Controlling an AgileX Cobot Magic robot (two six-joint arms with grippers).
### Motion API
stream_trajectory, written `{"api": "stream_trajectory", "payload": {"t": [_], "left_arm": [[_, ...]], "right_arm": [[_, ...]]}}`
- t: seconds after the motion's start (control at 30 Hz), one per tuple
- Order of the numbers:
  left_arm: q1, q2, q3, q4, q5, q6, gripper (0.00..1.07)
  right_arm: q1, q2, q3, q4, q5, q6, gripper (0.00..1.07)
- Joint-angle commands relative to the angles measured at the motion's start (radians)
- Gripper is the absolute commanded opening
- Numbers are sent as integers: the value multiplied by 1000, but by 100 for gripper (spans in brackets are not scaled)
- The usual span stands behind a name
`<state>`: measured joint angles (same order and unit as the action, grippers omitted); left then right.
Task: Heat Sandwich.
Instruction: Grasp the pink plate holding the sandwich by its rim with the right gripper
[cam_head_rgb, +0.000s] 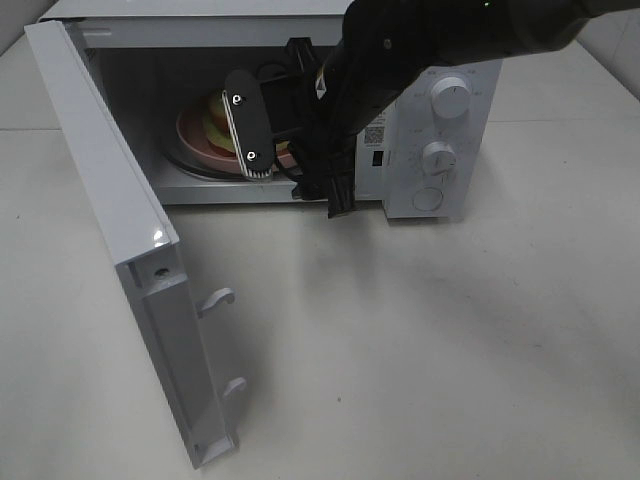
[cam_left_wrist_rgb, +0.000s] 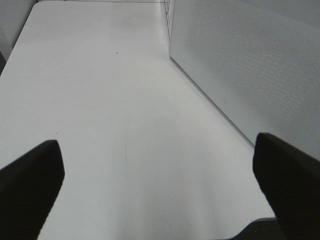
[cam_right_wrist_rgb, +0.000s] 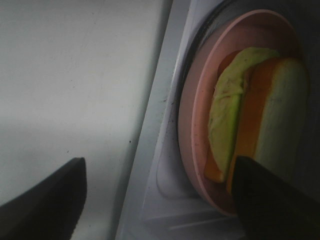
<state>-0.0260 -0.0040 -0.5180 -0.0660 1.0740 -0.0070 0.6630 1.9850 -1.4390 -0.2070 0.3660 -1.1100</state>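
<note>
the sandwich (cam_head_rgb: 213, 121) lies on the plate (cam_head_rgb: 187, 133) inside the microwave (cam_head_rgb: 440, 60), whose door (cam_head_rgb: 105, 190) stands open to the left.

I see a white table (cam_head_rgb: 450, 350) carrying one thing directly: the white microwave (cam_head_rgb: 440, 150), standing at its far side. The microwave's door (cam_head_rgb: 110, 200) hangs open over the tabletop. Beside the microwave's perforated wall, a faint curved scuff (cam_left_wrist_rgb: 127, 135) marks the surface.

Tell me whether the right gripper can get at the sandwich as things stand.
Probably yes: the microwave door stands wide open, and the open right gripper faces the sandwich with nothing visible between.
</note>
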Motion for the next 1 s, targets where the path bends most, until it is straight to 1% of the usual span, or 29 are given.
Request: {"api": "stream_trajectory", "payload": {"t": [0.03,0.1,0.13,0.2,0.27,0.37,0.4,0.53,0.87,1.0], "left_arm": [[3,-16,1,-2,-3,-3,98],[3,-16,1,-2,-3,-3,98],[3,-16,1,-2,-3,-3,98],[3,-16,1,-2,-3,-3,98],[3,-16,1,-2,-3,-3,98],[3,-16,1,-2,-3,-3,98],[3,-16,1,-2,-3,-3,98],[3,-16,1,-2,-3,-3,98],[3,-16,1,-2,-3,-3,98],[3,-16,1,-2,-3,-3,98]], "right_arm": [[-1,33,-39,-17,-10,37,76],[-1,61,-68,-30,-9,56,76],[-1,91,-102,-33,-4,73,76],[-1,103,-114,-35,-3,78,76],[-4,146,-160,-45,-2,85,76],[-7,170,-186,-44,-2,89,76],[-12,193,-213,-44,-1,105,76],[-12,220,-244,-44,0,111,76],[-24,323,-367,-52,43,113,76],[-24,342,-380,-50,56,130,75]]}}
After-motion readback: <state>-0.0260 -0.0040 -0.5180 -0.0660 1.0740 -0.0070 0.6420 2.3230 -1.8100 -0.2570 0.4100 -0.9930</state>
